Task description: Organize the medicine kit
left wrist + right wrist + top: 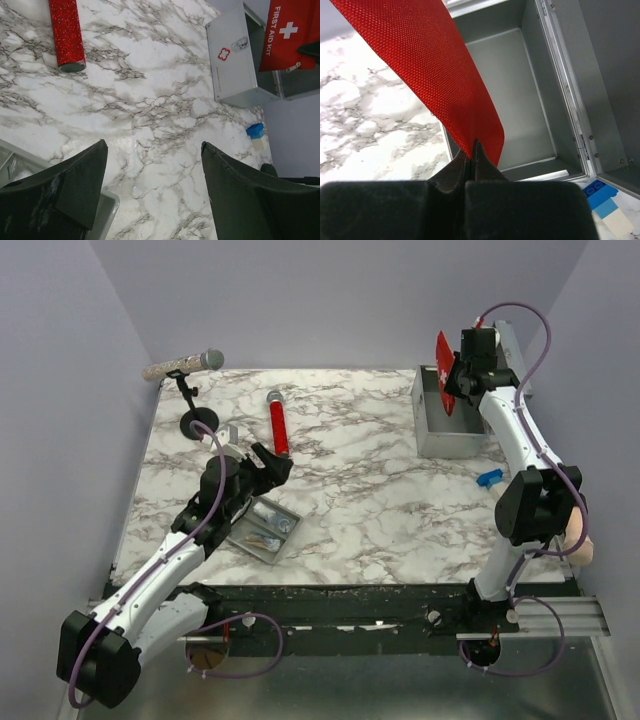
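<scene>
As the right end effector (472,150) pinches the red pouch (430,65), the medicine kit (520,100) lies open below. Left end effector (154,145): spread

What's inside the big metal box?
The medicine kit looks empty: only its bare grey floor and walls show. The red first aid pouch, pinched in the right fingers, hangs in front and hides one corner of the inside.

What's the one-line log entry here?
right pincer: shut on red fabric first-aid pouch above open grey metal box | left pincer: open, empty
</scene>
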`<state>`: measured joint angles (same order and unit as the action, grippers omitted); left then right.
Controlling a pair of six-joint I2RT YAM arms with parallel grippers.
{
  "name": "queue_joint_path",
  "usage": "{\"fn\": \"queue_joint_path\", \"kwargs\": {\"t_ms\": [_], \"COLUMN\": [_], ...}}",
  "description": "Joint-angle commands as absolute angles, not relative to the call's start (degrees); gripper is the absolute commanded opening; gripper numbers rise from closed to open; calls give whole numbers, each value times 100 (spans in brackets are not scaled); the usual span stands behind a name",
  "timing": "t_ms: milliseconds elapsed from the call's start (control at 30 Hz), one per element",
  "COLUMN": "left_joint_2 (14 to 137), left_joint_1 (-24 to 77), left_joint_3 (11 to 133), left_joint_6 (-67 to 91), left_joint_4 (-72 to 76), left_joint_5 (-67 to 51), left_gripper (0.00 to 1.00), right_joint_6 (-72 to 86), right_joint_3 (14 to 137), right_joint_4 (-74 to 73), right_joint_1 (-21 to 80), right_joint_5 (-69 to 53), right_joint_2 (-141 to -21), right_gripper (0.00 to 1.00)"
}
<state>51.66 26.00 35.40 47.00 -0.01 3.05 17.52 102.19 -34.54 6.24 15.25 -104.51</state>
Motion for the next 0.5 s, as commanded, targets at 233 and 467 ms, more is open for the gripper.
{"fn": "queue_joint_path", "kwargs": {"t_ms": [233,467], "left_joint_2": [5625,5660], "left_joint_1": [2610,2610], "left_joint_3": [3524,3437], "left_joint_6": [4887,4904], "left_joint_4": [299,299], "left_joint_5": [-439,-404], "left_gripper": [83,82], "right_joint_6": [2012,2311], "right_joint_3": [9940,9765], "right_joint_4": [-2997,-3313], "right_joint_1": [273,-95], "right_joint_5": [-544,-221], "right_joint_2": [-10827,-11162], "right_gripper": [1,1]}}
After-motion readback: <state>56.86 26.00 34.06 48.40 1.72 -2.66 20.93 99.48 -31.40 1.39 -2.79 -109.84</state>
